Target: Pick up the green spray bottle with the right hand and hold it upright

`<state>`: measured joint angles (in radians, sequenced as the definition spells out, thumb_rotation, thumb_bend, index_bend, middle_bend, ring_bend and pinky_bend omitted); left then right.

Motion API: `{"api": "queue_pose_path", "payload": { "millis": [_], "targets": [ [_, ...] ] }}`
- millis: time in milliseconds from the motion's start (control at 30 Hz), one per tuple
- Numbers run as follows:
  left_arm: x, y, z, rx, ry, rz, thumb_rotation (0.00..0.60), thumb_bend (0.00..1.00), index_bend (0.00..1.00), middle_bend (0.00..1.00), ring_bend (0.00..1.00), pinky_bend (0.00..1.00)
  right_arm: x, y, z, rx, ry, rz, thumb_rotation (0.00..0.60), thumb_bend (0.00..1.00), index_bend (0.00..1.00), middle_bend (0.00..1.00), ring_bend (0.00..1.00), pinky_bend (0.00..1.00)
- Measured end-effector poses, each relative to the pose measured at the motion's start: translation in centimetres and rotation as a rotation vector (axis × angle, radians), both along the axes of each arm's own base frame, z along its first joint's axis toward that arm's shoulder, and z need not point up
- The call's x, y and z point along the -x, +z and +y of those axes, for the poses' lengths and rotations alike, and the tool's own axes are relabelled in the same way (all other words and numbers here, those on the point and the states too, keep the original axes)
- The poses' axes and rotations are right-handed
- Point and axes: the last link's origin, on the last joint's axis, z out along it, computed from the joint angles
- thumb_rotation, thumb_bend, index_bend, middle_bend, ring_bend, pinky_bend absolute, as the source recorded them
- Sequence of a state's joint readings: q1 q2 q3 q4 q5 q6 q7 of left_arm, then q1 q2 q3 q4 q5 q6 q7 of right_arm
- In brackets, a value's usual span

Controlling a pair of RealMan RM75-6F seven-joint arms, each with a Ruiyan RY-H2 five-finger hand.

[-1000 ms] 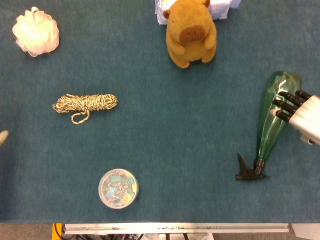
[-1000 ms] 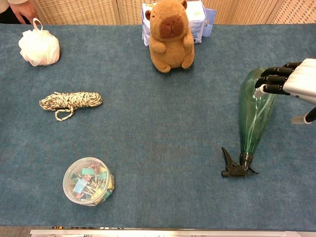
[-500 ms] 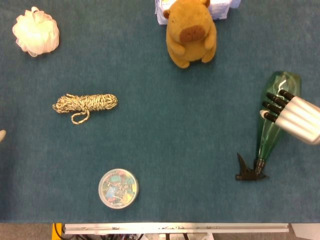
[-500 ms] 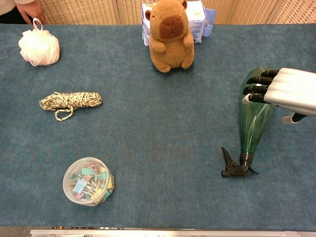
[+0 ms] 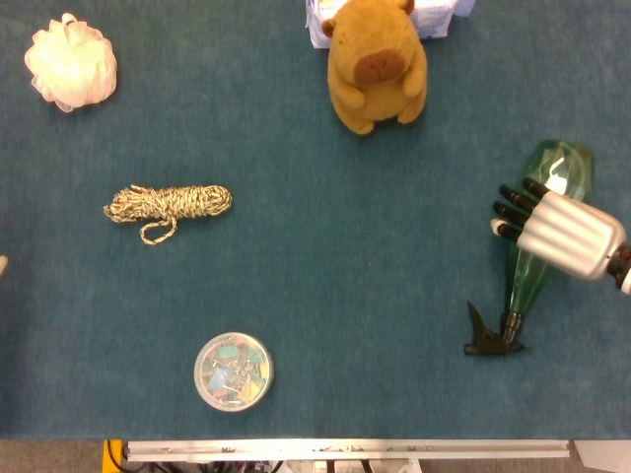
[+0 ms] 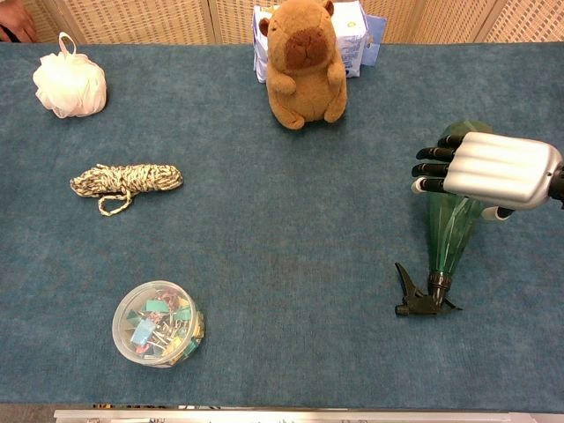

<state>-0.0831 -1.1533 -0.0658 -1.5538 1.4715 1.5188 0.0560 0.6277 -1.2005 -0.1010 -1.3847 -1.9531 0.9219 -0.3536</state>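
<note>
The green spray bottle [image 5: 526, 281] lies on its side at the right of the blue table, wide base pointing away, black trigger head [image 5: 490, 337] toward the front edge. My right hand [image 5: 560, 233] hovers across the middle of the bottle's body, back upward, with its dark fingers [image 5: 511, 209] stretched straight out past the bottle's left side. In the chest view the hand [image 6: 490, 169] covers the upper bottle [image 6: 449, 231], and the thumb shows below the palm; nothing is gripped. A pale sliver at the left edge [image 5: 2, 263] may be my left hand's tip.
A brown plush capybara [image 5: 376, 62] sits at the back centre before a white box [image 6: 357, 25]. A rope bundle [image 5: 170, 205], a white bath pouf [image 5: 69, 64] and a round tub of clips [image 5: 233, 371] lie on the left half. A person's hand [image 6: 11, 16] shows at the far left corner.
My right hand has slid leftward from the bottle's right side to lie across its body, fingers now past its left edge. The bottle has stayed put. The person's hand drew back.
</note>
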Motion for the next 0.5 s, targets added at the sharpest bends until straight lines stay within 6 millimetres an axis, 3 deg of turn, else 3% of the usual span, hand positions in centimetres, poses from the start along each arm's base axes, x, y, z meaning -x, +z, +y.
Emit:
{"api": "queue_pose_path", "payload": {
  "millis": [500],
  "targets": [
    [-0.11, 0.25, -0.19, -0.006, -0.005, -0.004, 0.600, 0.04, 0.56, 0.47, 0.24, 0.29, 0.27, -0.90, 0.61, -0.032, -0.010, 0.029, 0.600, 0.00, 0.25, 0.22, 0.13, 0.25]
  ]
}}
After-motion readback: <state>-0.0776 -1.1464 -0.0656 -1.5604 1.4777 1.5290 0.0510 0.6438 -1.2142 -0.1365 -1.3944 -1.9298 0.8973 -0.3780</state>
